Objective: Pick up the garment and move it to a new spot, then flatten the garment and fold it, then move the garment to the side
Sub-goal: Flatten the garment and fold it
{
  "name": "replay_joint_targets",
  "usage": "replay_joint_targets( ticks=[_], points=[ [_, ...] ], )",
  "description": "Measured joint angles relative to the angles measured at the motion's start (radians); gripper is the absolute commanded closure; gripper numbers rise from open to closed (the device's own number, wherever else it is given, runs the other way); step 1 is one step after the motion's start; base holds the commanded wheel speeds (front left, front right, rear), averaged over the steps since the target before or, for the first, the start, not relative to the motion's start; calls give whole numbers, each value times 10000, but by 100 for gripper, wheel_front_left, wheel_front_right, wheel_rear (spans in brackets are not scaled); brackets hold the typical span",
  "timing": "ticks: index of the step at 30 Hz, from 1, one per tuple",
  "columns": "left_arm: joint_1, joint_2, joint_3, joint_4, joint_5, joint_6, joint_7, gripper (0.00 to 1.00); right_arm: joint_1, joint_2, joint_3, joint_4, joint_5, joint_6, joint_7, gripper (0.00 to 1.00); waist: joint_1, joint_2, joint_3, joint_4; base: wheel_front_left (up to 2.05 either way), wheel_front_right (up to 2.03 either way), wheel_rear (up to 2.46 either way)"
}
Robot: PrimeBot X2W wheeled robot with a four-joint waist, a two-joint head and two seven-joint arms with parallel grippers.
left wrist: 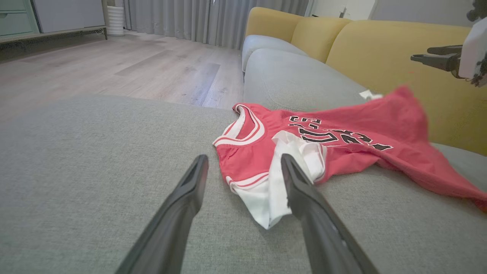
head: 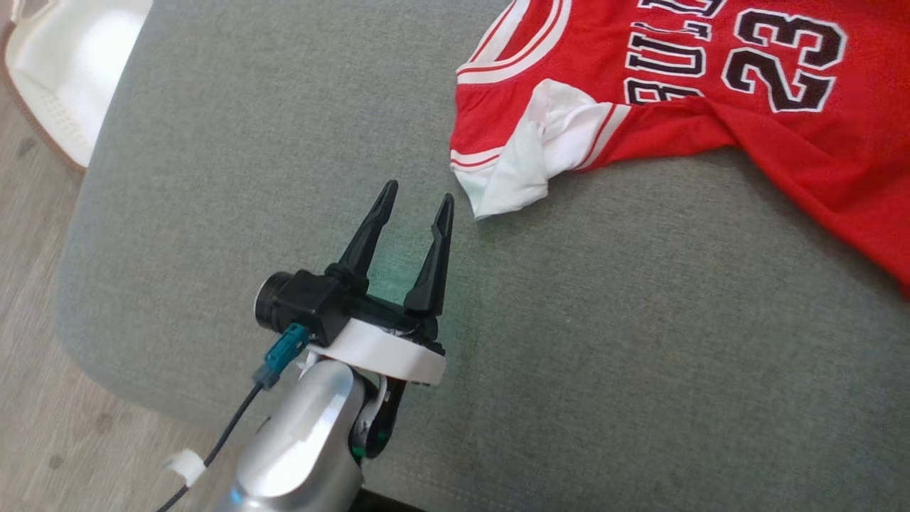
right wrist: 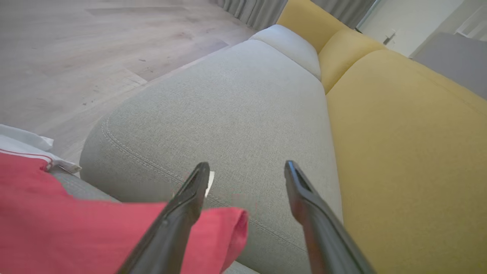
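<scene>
The garment (head: 682,121) is a red jersey with white trim and the number 23. It lies rumpled at the far right of the grey sofa cushion (head: 604,341), with a white sleeve folded over its near corner. My left gripper (head: 418,193) hovers open just short of that white corner, nothing between its fingers. In the left wrist view the garment (left wrist: 354,152) spreads ahead and to the right of the left gripper (left wrist: 244,158). My right gripper (right wrist: 247,164) is open and empty above a far red edge of the garment (right wrist: 57,220), which looks blurred. The right gripper (left wrist: 418,54) also appears raised in front of the backrest.
A yellow backrest (left wrist: 380,53) runs behind the cushion, and a second grey seat cushion (right wrist: 236,106) adjoins beyond the jersey. Wooden floor (head: 28,355) lies off the cushion's left edge, with a white object (head: 64,64) on it.
</scene>
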Motion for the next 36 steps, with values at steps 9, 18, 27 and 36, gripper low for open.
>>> replay_joint_targets(
  ticks=[9,18,27,36],
  points=[
    [37,-13,1120,163,284,59,0,0,1397,1755,-2161,316,606,0,-2266,0,-2,0,-672,-790,0,0,0],
    [702,63,1944,414,502,-23,0,0,3763,3164,-3484,-999,1476,0,-2752,0,-3,0,-1641,-1863,0,0,0],
    [1402,173,2744,535,635,-27,0,0,7866,4915,-4098,-5007,1979,0,-2778,0,-4,1,-2671,-3263,0,0,0],
    [2165,165,3260,527,740,-186,0,0,11666,5639,-3935,-7532,1994,0,-2778,0,-4,1,-3565,-4139,0,0,0]
  ],
)
